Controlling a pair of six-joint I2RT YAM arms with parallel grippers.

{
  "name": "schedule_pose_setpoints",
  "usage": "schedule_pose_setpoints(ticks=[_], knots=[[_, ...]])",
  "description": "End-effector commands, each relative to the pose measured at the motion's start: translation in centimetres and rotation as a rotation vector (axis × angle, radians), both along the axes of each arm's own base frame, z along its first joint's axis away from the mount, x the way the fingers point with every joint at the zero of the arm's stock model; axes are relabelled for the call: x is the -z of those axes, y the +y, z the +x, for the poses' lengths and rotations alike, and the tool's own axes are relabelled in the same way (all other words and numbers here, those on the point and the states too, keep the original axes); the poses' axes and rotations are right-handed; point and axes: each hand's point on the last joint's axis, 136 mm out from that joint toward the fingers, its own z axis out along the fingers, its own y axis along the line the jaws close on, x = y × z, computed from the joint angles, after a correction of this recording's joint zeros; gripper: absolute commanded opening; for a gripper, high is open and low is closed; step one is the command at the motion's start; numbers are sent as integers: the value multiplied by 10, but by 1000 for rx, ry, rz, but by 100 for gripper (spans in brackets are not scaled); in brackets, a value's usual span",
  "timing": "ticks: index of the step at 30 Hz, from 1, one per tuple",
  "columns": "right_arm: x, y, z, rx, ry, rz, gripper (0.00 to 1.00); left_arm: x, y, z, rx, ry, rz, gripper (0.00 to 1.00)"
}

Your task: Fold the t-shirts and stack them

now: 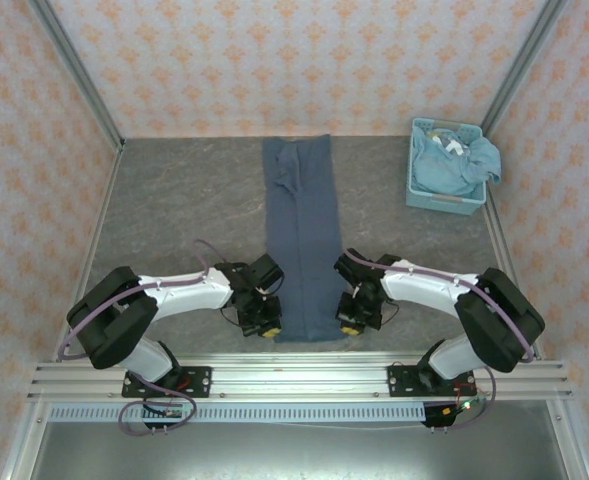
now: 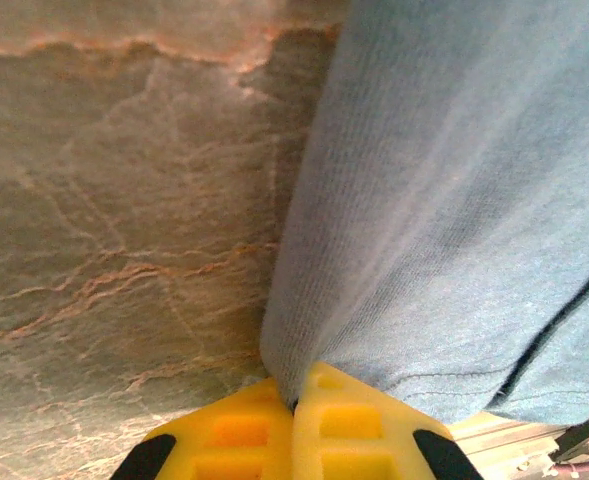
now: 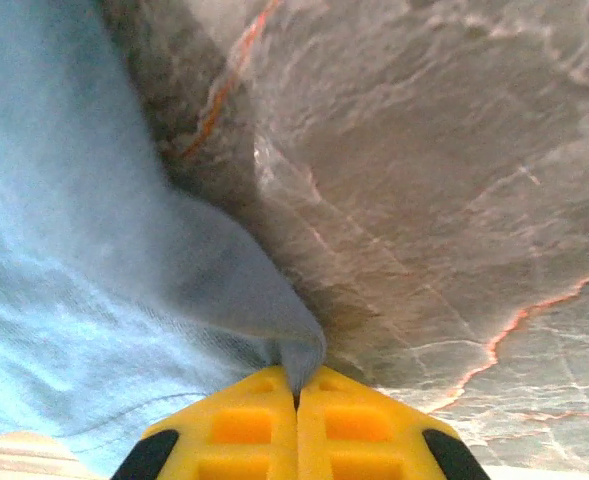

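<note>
Left jaws and right jaws each pinch shut on a near hem corner of the slate-blue t-shirt (image 1: 302, 240), a long narrow strip stretching away between them. Crosswise folds seemingly remain; lighter t-shirts (image 1: 454, 165) wait in the basket (image 1: 439, 203) beyond the right jaws.

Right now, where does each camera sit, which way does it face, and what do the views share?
Top external: above and behind the robot, looking down on the table; the left arm, right arm, dark blue shirt and basket show.
Left wrist: on the left arm, looking along the left hand, shut on the shirt's edge, down at the table.
Right wrist: on the right arm, looking along the right hand, shut on the opposite edge.
Shared: all three show that shirt and the table.
</note>
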Motion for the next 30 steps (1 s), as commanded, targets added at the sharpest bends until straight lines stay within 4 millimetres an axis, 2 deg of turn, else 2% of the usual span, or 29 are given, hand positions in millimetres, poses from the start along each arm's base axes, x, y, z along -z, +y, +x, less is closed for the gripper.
schedule_pose_setpoints(ticks=[1, 6, 11, 15, 19, 23, 30], knots=[[-8, -3, 2, 27, -26, -9, 0, 3, 12, -20, 46, 44, 32, 0], [-27, -3, -13, 7, 21, 23, 0, -6, 9, -20, 45, 4, -11, 0], [-55, -4, 1, 4, -46, 6, 0, -40, 5, 4, 13, -132, -30, 0], [-77, -8, 21, 24, -120, -39, 0, -67, 6, 26, -65, -235, -32, 0], [-94, -13, 45, 72, -188, -68, 0, -86, 16, 48, -158, -301, -8, 0], [-107, -7, 70, 99, -237, -60, 0, -100, 21, 76, -246, -338, -34, 0], [-123, 2, 125, 135, -324, -68, 0, -114, 20, 121, -260, -367, -38, 0]])
